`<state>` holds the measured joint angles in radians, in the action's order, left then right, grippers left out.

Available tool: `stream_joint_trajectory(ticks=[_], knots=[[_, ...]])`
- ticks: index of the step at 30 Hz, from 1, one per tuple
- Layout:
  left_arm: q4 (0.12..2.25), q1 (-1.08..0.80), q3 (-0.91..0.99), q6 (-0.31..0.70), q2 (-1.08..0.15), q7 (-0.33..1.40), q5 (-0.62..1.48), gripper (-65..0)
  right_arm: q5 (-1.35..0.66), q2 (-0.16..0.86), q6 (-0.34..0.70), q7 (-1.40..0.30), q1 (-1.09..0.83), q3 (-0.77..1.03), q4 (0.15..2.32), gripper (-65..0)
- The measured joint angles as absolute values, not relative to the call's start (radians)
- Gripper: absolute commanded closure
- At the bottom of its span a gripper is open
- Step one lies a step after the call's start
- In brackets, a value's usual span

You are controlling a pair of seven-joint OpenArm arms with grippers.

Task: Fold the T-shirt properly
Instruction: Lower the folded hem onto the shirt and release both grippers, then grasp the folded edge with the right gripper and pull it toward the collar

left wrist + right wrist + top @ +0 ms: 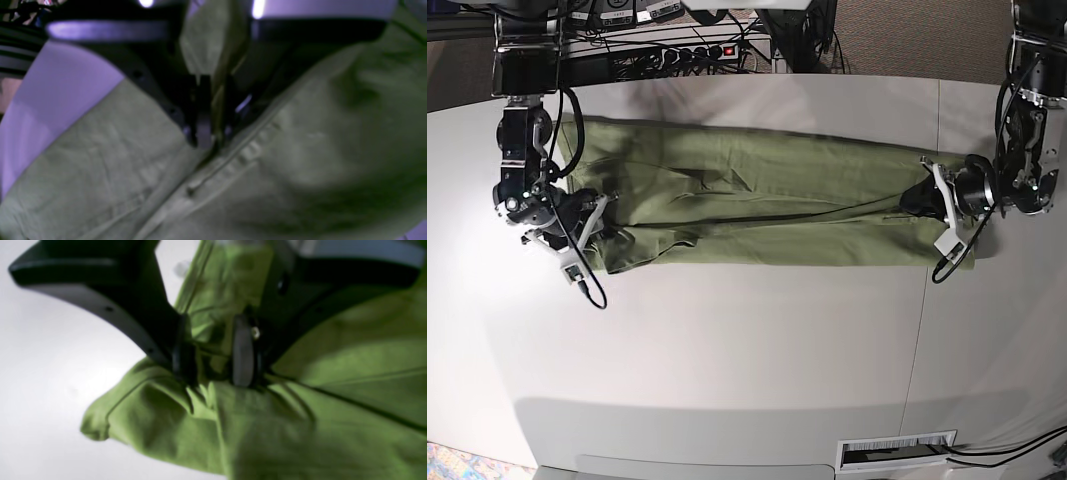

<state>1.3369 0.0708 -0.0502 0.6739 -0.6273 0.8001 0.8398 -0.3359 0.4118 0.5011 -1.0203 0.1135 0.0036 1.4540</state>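
1. The left gripper (210, 140) is pinched shut on a thin ridge of the T-shirt (757, 200), right beside a stitched hem; cloth rises between its jaws in the left wrist view.
2. The right gripper (213, 373) stands wider, its jaws still part open around a thick gathered bunch of the same cloth, with pleats fanning out below the fingertips (243, 350).
3. Taking the T-shirt as the landmark: the 2 grippers sit at its 2 opposite short ends, one at each, low against the fabric.
4. The T-shirt lies stretched into a long, narrow band across the far half of the table (727, 350), already doubled lengthwise as far as I can judge, with a sleeve lump bulging at the right gripper's end.
5. Beyond the T-shirt's far edge, a power strip (692, 50) and cables sit behind the table.
6. The step in hand looks like holding the left end and moving to grasp the right one after a lengthwise fold.
7. The next move probably calls for lifting 1 end and carrying it over toward the other, keeping the edges aligned and the bunched sleeve tucked so it does not spoil the crease.
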Motion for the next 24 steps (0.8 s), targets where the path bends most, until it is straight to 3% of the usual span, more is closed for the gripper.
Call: stream_joint_trajectory(ticks=[5, 24], knots=[[1.337, 0.073, -0.05, 0.671, -0.628, 0.803, 0.835, -4.9, -0.519, 0.424, 0.535, -1.257, 0.086, 0.003, 1.608, -20.0], [1.337, 0.076, -0.05, 0.671, -0.617, 0.807, 0.827, -4.9, -0.751, 0.451, 0.588, -1.324, -0.098, 0.009, 1.688, -20.0]])
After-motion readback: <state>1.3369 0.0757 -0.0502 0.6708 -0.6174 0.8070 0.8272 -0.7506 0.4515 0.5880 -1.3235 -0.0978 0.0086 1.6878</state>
